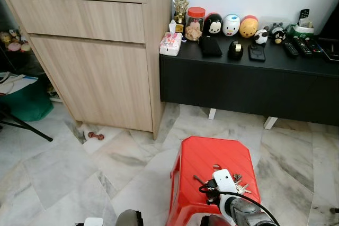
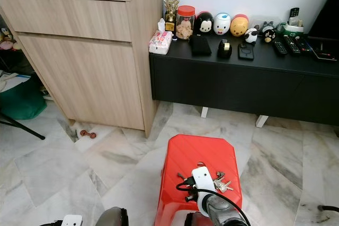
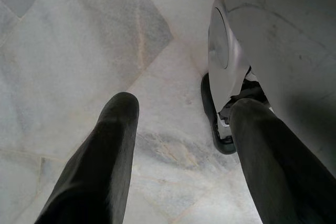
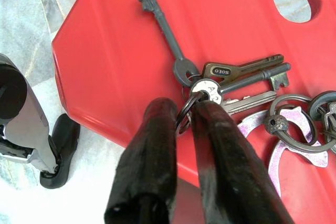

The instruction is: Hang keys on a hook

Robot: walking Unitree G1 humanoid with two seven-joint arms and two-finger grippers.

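The bunch of metal keys [image 4: 247, 95] lies flat on the glossy red plastic stool [image 1: 212, 157], which stands on the pale marble floor [image 1: 63, 168] in front of the long black low cabinet [image 1: 249, 86]; the seat puts the bunch where the robot can reach down to it from above. The right gripper [image 4: 184, 109] has its 2 black fingers [image 4: 152, 145] brought almost together around the thin dark wire ring at the near end of the bunch, so it looks closed on the keys, pinching the ring rather than the blades; that seems a sensible hold, since the ring is the part a hook must pass through and the keys would hang free beneath it. The bunch is still resting on the seat, not yet lifted. It fans out from the ring: 1 long dark old-style key with a round bow, a brass-headed key stamped with small lettering, a dark barrel key with a square bit, a silver flat key, and further steel rings with a pale carabiner-like clip. The left gripper [image 3: 178, 145] hangs idle over the floor beside the robot's foot, fingers spread apart and empty. No hook can be made out.
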